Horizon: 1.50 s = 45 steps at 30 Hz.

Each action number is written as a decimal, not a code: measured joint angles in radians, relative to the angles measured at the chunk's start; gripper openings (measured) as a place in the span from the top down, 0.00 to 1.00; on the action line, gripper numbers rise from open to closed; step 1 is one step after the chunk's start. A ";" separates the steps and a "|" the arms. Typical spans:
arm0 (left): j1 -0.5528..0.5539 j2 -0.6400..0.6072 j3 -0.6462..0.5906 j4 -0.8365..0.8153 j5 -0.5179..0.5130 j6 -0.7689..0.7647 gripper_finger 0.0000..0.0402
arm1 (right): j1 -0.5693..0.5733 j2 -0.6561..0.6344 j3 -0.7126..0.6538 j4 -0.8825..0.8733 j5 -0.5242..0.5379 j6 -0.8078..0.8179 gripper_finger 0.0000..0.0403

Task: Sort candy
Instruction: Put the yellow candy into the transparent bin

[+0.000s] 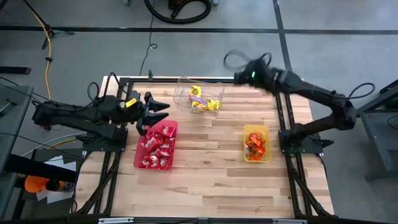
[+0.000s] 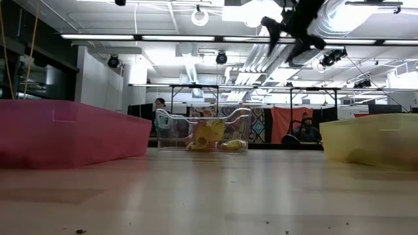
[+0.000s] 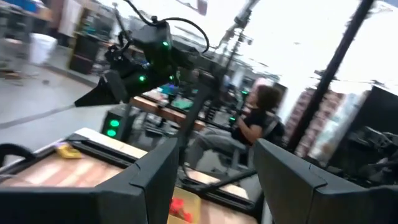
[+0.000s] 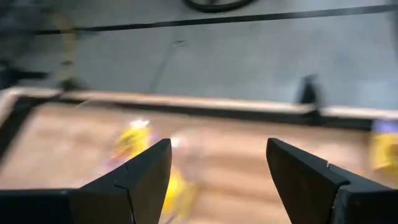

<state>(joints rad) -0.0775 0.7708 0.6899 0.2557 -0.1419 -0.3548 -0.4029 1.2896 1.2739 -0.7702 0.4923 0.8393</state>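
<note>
Most of the candy lies sorted in three trays on the wooden table. Red packets fill the red tray. Yellow ones sit in the clear tray. Orange ones sit in the yellow tray. My left gripper hovers open just beyond the red tray's far left corner, with nothing between its fingers. My right gripper is raised near the table's far edge, right of the clear tray. It is open and empty and looks down toward the yellow candy.
Black frame rails run along the table's left, right and far edges. Bare wood stretches across the near half of the table. Beyond the far edge, people sit in the room.
</note>
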 joint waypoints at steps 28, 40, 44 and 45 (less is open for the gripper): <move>0.140 0.001 0.000 -0.006 -0.037 -0.150 0.51 | -0.669 0.620 0.009 -0.153 -0.080 -0.338 0.36; 0.142 0.001 0.000 -0.011 -0.052 -0.149 0.51 | -0.674 0.702 0.012 -0.125 -0.098 -0.374 0.40; 0.143 0.000 0.000 -0.012 -0.056 -0.141 0.51 | -0.669 0.687 0.007 -0.136 -0.068 -0.379 0.59; 0.144 -0.003 0.000 -0.013 -0.056 -0.141 0.51 | -0.669 0.676 0.006 -0.138 -0.059 -0.389 0.67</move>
<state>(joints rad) 0.0662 0.7675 0.6899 0.2430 -0.1978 -0.4960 -1.0716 1.9658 1.2797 -0.9081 0.4333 0.4501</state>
